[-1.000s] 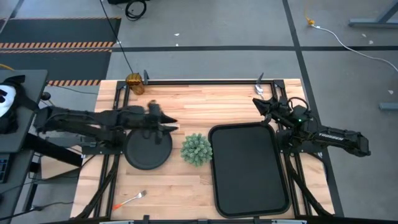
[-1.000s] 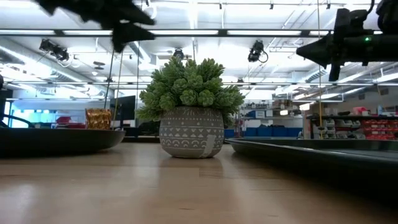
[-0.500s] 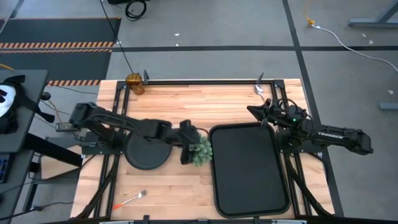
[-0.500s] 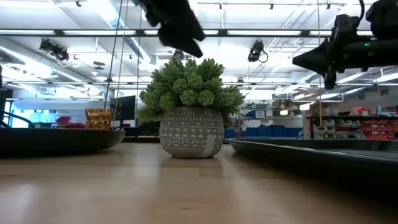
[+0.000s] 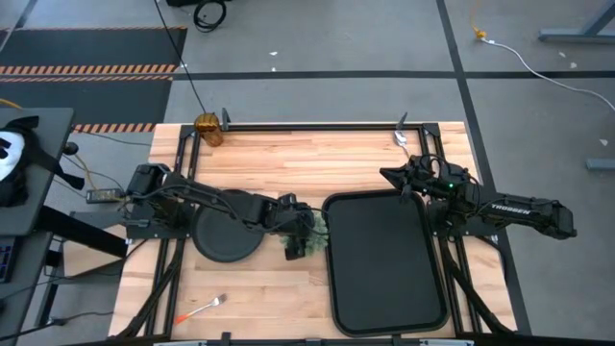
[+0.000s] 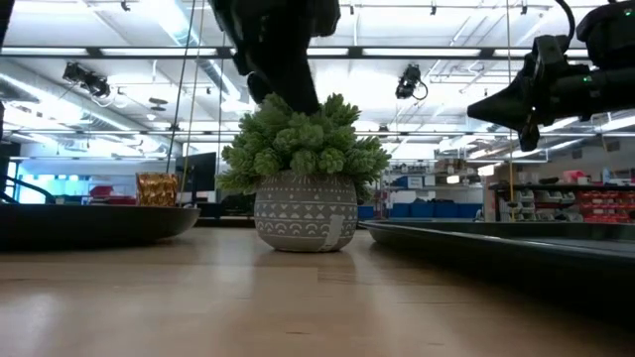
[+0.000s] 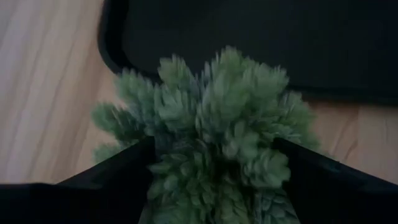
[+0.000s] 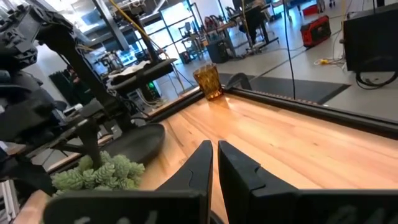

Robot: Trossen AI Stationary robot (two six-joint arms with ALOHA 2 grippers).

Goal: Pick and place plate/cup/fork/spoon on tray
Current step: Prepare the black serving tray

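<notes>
Two dark arms reach over the wooden surface (image 5: 288, 154) from opposite sides. One, the left arm, stretches flat across the round black plate (image 5: 227, 234), its left gripper (image 5: 301, 232) lowered onto the fuzzy green plant (image 6: 304, 144) in a patterned grey pot (image 6: 306, 211); the fingers (image 7: 118, 171) stand spread wide on either side of the foliage, and whether they touch it cannot be told. Just beyond those fingertips lies the rounded corner of the black tray (image 5: 384, 303), which holds nothing — the plant stands between plate and tray, close beside both.

Opposite, the right arm hangs above the tray's far corner, its right gripper (image 5: 388, 175) raised off the surface with fingers (image 8: 199, 163) drawn almost together, a thin gap between them, gripping nothing. Well ahead of those tips — at the far left corner of the surface — stands the amber cup (image 5: 208, 126). An orange-handled fork (image 5: 200, 309) lies near the front edge, and a silver utensil (image 5: 401, 137) rests by the far right corner.
</notes>
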